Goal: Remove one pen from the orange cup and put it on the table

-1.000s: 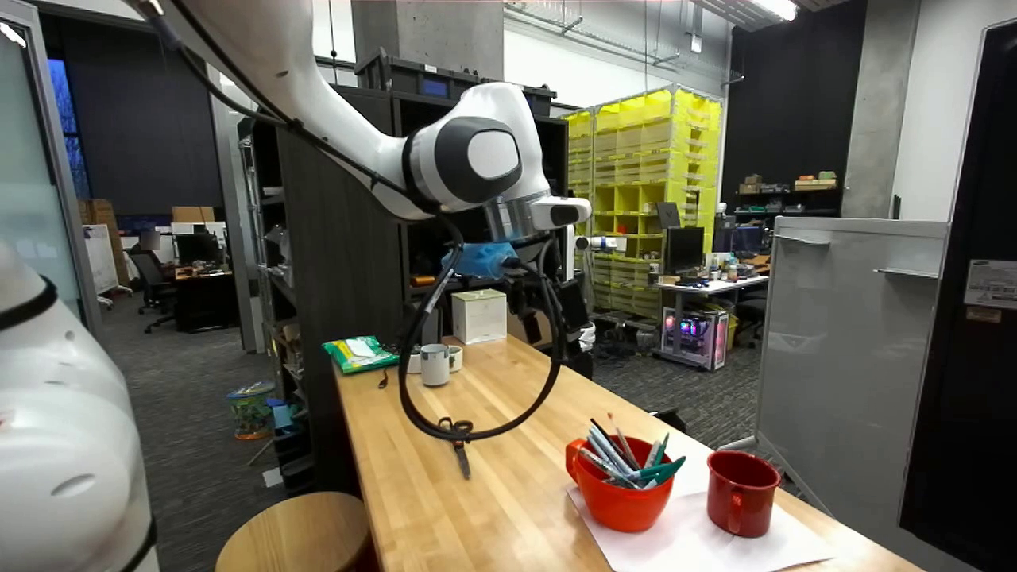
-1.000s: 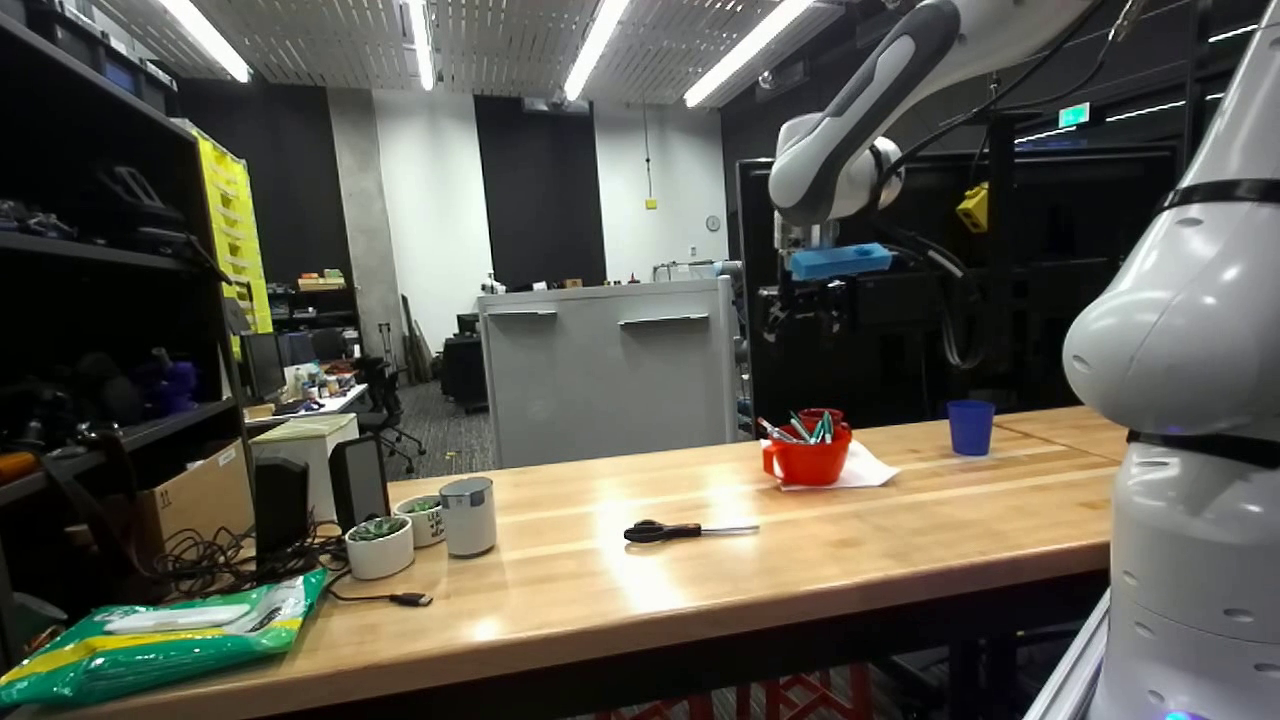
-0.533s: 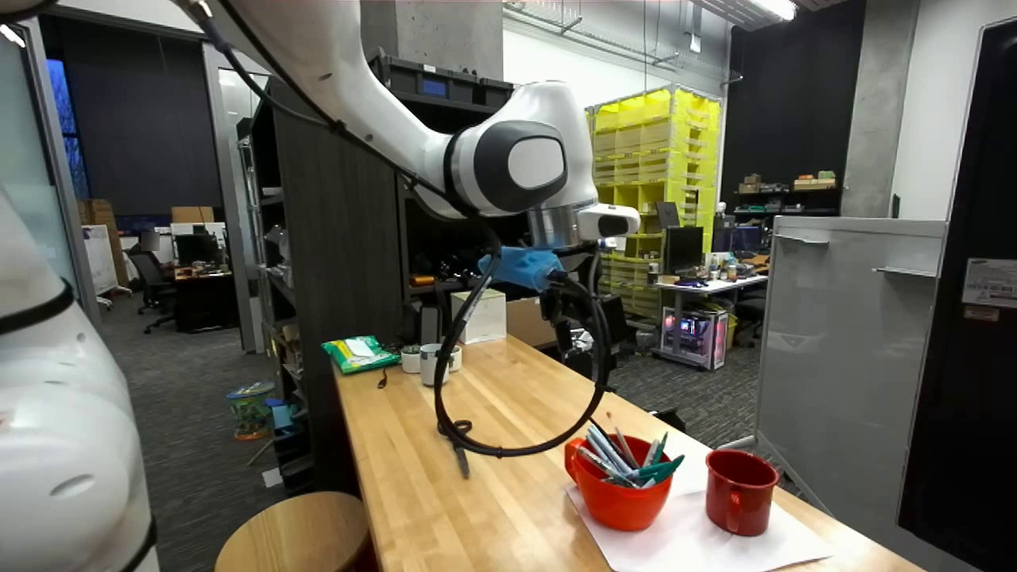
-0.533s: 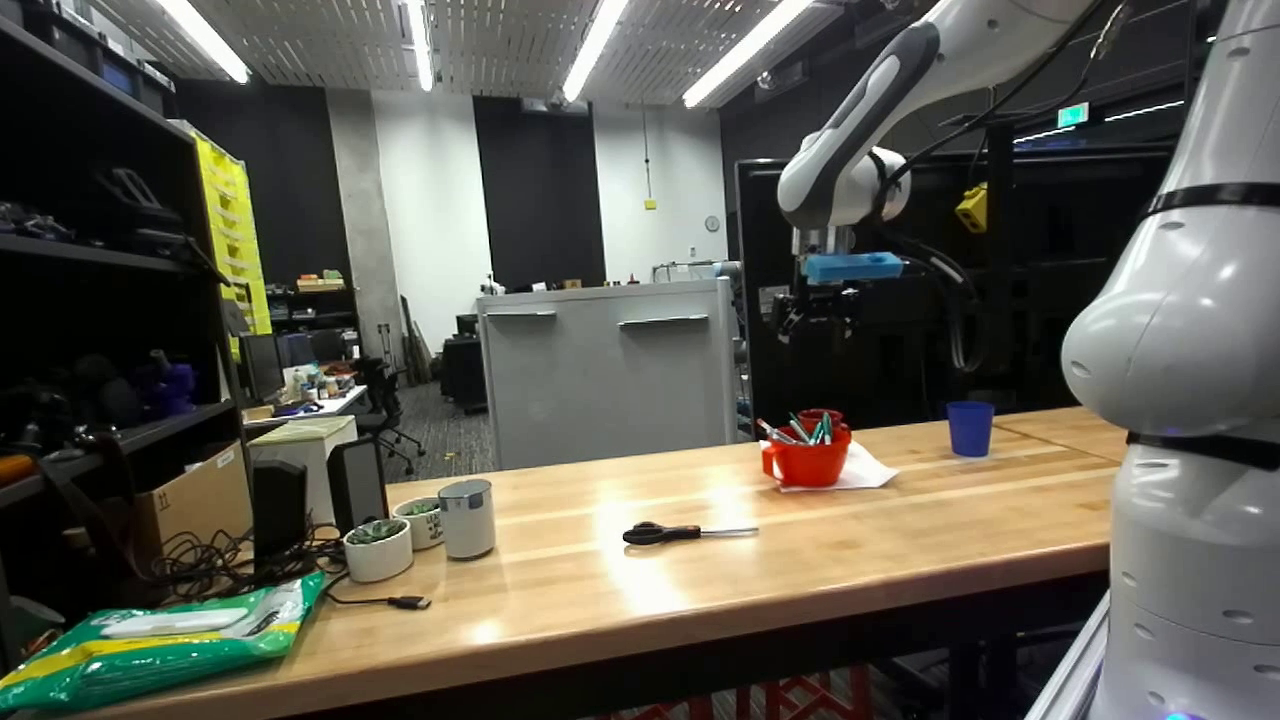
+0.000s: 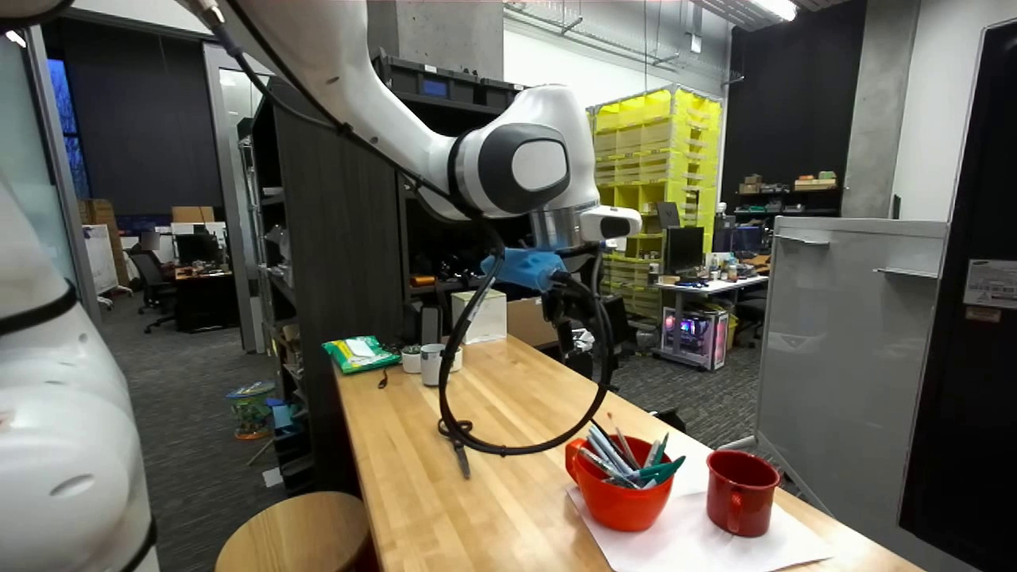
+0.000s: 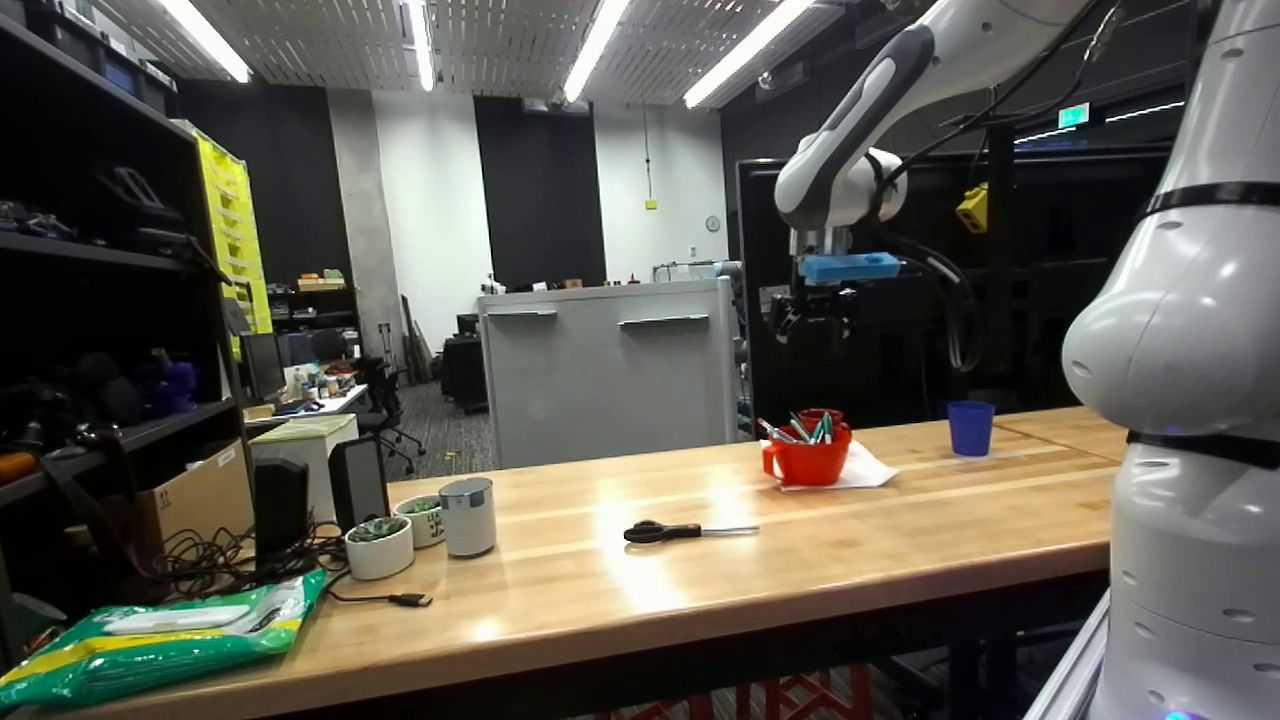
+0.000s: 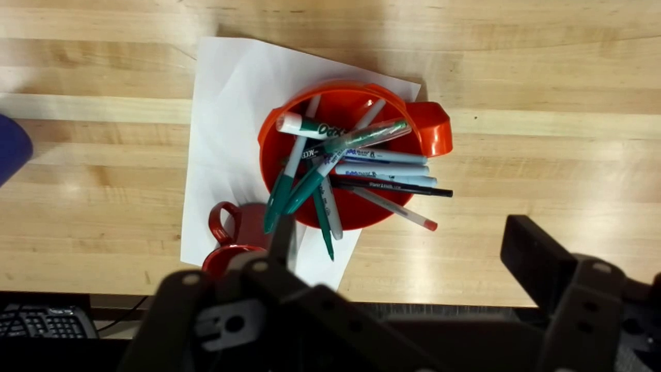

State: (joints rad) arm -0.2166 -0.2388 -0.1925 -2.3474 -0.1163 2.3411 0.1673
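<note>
The black two-fingered gripper [image 7: 402, 240], hard to make out in both exterior views, stood spread wide above the light-brown wooden table [image 7: 542, 103]. In the wrist view it hid part of a dark red, handled mug [image 7: 253, 223]. A thin, pale greyish, red-ended pen [image 7: 395, 207] slanted in the wide orange-red cup [image 7: 345, 105], inner end hidden among other pens [image 7: 403, 187], long axis crossing the rim, red end pointing outward on the handle side.

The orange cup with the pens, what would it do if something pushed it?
The orange cup would probably slide rather than tip, being wider than tall. The white paper under it might slide along. The pens jutting past its rim would likely shift.
</note>
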